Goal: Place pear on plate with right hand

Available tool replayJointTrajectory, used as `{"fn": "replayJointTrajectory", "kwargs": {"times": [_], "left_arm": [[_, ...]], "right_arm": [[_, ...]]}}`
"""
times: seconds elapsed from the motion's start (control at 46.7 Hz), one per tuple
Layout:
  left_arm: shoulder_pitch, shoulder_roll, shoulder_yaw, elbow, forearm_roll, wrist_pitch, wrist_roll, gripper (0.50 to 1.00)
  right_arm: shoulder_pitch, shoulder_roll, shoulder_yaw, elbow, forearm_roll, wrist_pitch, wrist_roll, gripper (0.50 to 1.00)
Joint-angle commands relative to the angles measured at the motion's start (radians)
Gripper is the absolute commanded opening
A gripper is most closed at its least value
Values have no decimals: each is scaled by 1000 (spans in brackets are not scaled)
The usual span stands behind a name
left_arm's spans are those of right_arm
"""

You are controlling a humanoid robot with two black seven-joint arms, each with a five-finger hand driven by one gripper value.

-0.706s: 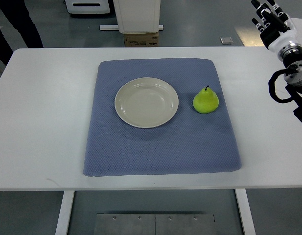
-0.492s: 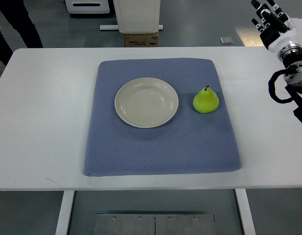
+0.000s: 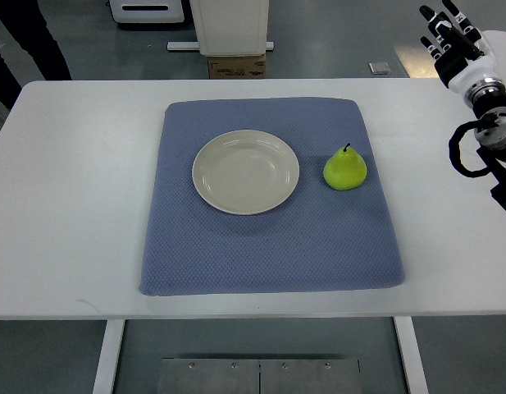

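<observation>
Hanging up in the far right corner, the robot's white and black right hand (image 3: 452, 34) has its fingers spread apart and holds nothing; its arm comes in from the right edge, with a black cable looped by the wrist; the left hand cannot be seen at all, so the right hand is the only one near the work. From the hand, the small green pear with a dark stem (image 3: 344, 169) lies well away, toward the left and closer to the robot's own side; it stands upright on the blue woven mat (image 3: 269, 246), stem pointing up, fat end down; the hand does not touch it. Just to the left of the pear sits the round cream plate (image 3: 245, 171), with nothing on it, close by but not touching; the mat lies on the white table (image 3: 72, 205). The hand will likely have to reach down and left to the pear first; the grab has not yet begun.
</observation>
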Motion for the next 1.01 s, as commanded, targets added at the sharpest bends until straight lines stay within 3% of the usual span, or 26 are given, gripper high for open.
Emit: {"fn": "replayJointTrajectory", "kwargs": {"times": [0.0,0.985], "left_arm": [[2,0,0,1,1,1,0,1000],[2,0,0,1,0,1,0,1000]], "right_arm": [[0,0,-1,0,0,1,0,1000],[-14,-3,-10,-41,-2,-14,2,1000]]}}
